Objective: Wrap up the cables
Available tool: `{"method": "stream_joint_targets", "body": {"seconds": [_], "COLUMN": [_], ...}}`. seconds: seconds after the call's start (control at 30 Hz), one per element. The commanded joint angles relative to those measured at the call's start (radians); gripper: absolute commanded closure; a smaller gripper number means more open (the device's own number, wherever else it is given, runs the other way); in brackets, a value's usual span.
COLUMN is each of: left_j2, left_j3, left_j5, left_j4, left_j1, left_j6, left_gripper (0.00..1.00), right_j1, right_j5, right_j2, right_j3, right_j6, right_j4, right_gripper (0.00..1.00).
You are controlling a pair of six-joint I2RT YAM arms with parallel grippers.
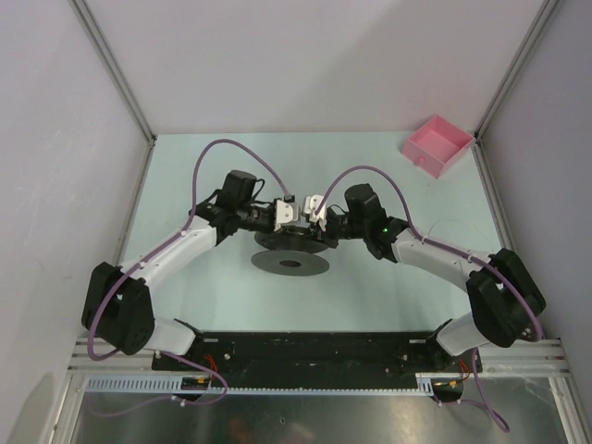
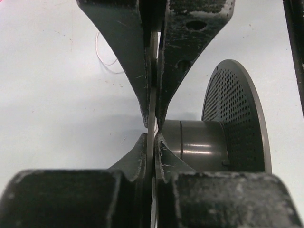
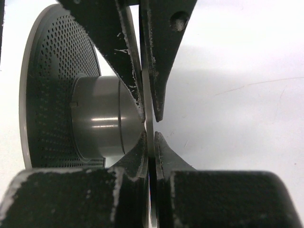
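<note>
Grey spool (image 1: 274, 263) at centre, pink box (image 1: 437, 145) far right

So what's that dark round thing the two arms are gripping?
A dark grey spool, plastic by the look: two thin round discs joined by a smooth, shiny hub that looks bare. The free disc is dotted with small holes. It is held on edge, axis roughly horizontal, over the table. The left gripper and right gripper each pinch the other disc's rim from opposite sides.

- No text, label, brand or number is legible in any view.
- Spool (image 1: 290, 263), pink box (image 1: 437, 145) and tabletop (image 1: 388, 296) carry no readable markings.
</note>
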Motion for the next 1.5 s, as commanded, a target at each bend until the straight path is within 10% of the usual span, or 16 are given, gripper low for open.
{"method": "stream_joint_targets", "body": {"seconds": [0.0, 0.4, 0.53, 0.7, 1.0, 1.47], "left_j2": [0.039, 0.031, 0.035, 0.007, -0.074, -0.069], "left_j3": [0.040, 0.084, 0.124, 0.170, 0.266, 0.563], "left_j5": [-0.067, -0.026, -0.074, -0.175, -0.227, -0.121], "left_j4": [-0.045, -0.046, -0.046, -0.049, -0.055, -0.058], "left_j1": [-0.025, -0.025, -0.019, 0.010, 0.048, 0.141], "left_j6": [0.060, -0.032, -0.164, -0.297, -0.526, -0.773], "left_gripper": [0.97, 1.00, 1.00, 1.00, 1.00, 1.00], "right_j1": [0.007, 0.002, -0.022, -0.105, -0.301, -0.538], "right_j5": [-0.004, -0.008, 0.003, 0.035, 0.212, -0.108], "right_j2": [0.005, 0.008, -0.016, -0.079, -0.137, 0.028], "right_j3": [0.066, 0.073, 0.075, 0.076, 0.080, 0.109], "right_j6": [-0.031, -0.045, -0.026, 0.047, 0.131, -0.084], "right_j4": [0.070, 0.057, 0.043, 0.024, -0.163, -0.446], "right_gripper": [1.00, 0.97, 0.50, 0.27, 0.17, 0.03]}}
